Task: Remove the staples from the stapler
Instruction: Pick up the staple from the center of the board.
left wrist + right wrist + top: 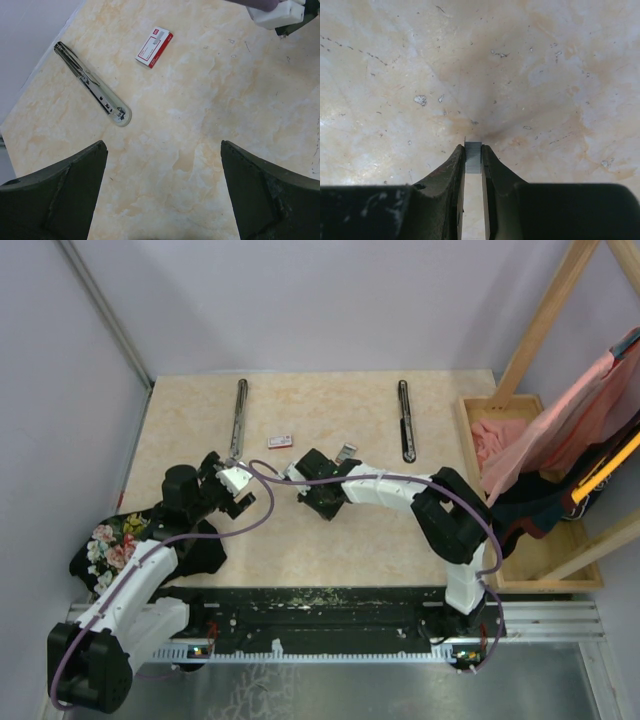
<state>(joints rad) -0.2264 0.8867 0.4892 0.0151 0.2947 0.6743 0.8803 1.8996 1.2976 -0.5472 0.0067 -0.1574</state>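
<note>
In the right wrist view my right gripper (473, 150) is shut on a small grey block of staples (473, 156), pinched between the fingertips just above the marbled tabletop. From above, the right gripper (300, 480) sits at mid-table. My left gripper (162, 147) is open with only bare table between its fingers (75, 190). It hovers at the left (228, 475). A long silver stapler part (92, 85) lies ahead of it on the left, also seen from above (240, 420). A black stapler part (405, 420) lies at the back right.
A small red-and-white box (281, 441) lies between the two stapler parts, near the left gripper's view (154, 46). A small open box of grey staples lies beside the right wrist. A wooden tray (470, 430) with pink cloth borders the right edge; flowered fabric (110, 540) lies at the left.
</note>
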